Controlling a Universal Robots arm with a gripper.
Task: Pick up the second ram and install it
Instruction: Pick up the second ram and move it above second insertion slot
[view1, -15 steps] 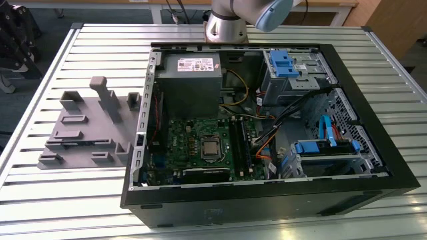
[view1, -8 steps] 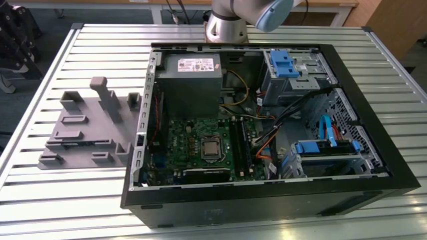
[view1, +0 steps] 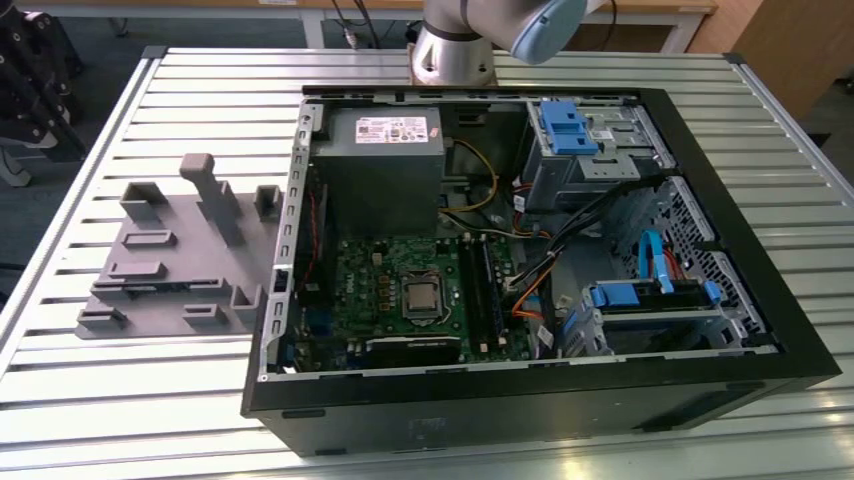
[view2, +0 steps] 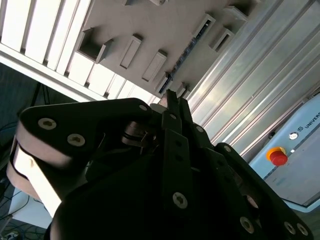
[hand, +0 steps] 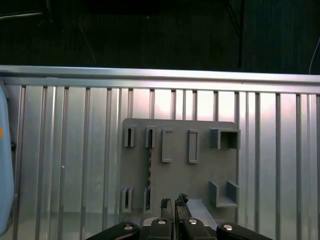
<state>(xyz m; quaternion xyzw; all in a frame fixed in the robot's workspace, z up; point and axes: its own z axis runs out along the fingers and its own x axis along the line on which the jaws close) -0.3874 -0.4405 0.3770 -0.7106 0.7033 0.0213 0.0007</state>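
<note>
Starting with the biggest thing, we see the table (view1: 120, 400), a broad bed of ribbed aluminium slats with a dull, pale sheen. On it lies the computer case (view1: 534, 410), a black metal box with its side off. Inside it we make out a grey power supply (view1: 380, 150), blue plastic drive brackets (view1: 567, 125), loose cables (view1: 587, 215) and the green motherboard (view1: 380, 290) with its long black slots (view1: 474, 290). Behind the case stands the arm (view1: 454, 50), a smooth silver tube with a pale blue joint cap. On the exterior view's left of the case sits the fixture (view1: 160, 270), a flat matt grey plastic plate set with square blocks, narrow pockets and one tall post (view1: 207, 190).

The exterior view gives us the case and how the fixture lies beside it. Both wrist views give us the gripper (hand: 173, 202) (view2: 175, 100) and the fixture from above. The gripper is black and angular, studded with bright screw heads, its two slim fingers drawn together with nothing between them. It hangs above the fixture, apart from it. The second ram (hand: 149, 167) (view2: 182, 56) stands on edge in the fixture with its ends in two narrow pockets. We see it as a thin dark line, near the fingertips but untouched. The second wrist view adds a pale box (view2: 300, 145) with a red button (view2: 278, 156) on a yellow base, past the table's edge.
</note>
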